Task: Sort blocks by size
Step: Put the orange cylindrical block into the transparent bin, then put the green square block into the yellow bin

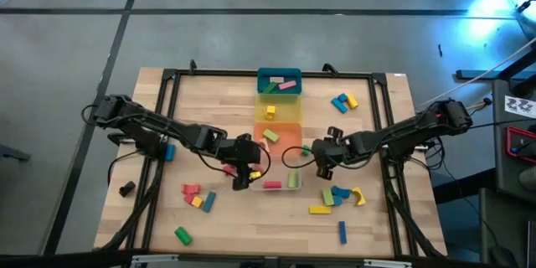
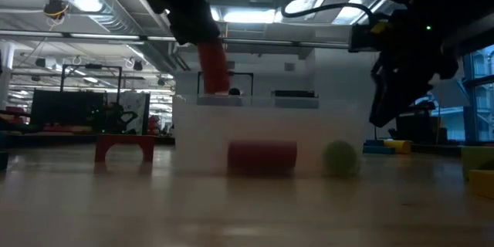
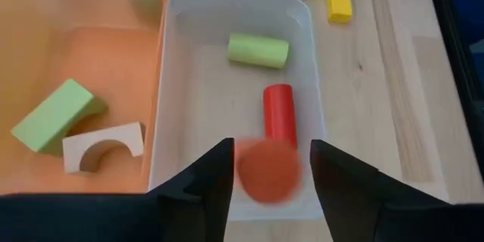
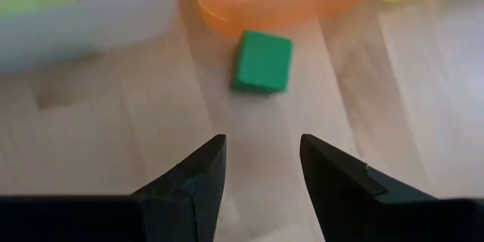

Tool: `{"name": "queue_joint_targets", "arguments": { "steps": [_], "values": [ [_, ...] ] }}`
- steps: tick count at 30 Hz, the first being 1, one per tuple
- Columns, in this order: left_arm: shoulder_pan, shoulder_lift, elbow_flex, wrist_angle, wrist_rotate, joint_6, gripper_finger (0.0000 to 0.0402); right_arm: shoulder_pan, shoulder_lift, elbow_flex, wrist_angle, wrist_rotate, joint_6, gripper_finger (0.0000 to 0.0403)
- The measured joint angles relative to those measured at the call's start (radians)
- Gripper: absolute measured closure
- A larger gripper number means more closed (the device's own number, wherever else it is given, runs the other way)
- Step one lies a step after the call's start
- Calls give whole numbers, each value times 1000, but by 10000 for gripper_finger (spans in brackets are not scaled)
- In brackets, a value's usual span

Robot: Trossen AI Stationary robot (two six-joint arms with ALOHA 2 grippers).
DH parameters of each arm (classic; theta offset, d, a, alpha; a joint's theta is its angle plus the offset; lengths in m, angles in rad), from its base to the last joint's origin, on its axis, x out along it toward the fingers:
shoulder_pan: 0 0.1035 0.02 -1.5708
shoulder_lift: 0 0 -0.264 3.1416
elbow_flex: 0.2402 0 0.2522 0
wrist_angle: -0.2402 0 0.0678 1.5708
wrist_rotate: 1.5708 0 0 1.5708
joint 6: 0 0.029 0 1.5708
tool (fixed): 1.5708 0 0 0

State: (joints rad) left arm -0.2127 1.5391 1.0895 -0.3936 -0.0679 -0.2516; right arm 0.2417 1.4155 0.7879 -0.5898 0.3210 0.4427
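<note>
My left gripper (image 1: 244, 172) is open above the near end of the clear bin (image 3: 314, 83). A red cylinder (image 3: 268, 170) is upright in the air between and just below its fingers, blurred, with a small gap on each side; in the low view the cylinder (image 2: 214, 65) is above the bin's rim. Another red cylinder (image 3: 280, 113) and a green cylinder (image 3: 259, 50) lie on their sides in the bin. My right gripper (image 4: 261, 166) is open and empty, low over the table, with a green cube (image 4: 262, 61) just ahead of its fingertips.
The orange bin (image 3: 76, 60) beside the clear one holds a green block (image 3: 53, 117) and a tan arch (image 3: 102, 145). The yellow bin (image 1: 270, 110) and teal bin (image 1: 279, 82) stand farther back. Loose blocks lie at front left (image 1: 194, 194), front right (image 1: 339, 197) and far right (image 1: 343, 101).
</note>
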Motion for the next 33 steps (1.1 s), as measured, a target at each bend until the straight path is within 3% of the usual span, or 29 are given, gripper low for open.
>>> {"name": "queue_joint_targets", "arguments": {
  "steps": [13,19,28,33],
  "values": [
    [5,0,0,26,1,21,207,0,6,-135,345,11,0,230],
    [5,1,-1,26,1,21,209,0,9,-181,427,96,4,230],
    [5,1,-1,29,1,21,210,0,12,-183,468,99,5,230],
    [5,1,-1,30,1,21,210,0,54,-182,483,159,6,230]
  ]
}}
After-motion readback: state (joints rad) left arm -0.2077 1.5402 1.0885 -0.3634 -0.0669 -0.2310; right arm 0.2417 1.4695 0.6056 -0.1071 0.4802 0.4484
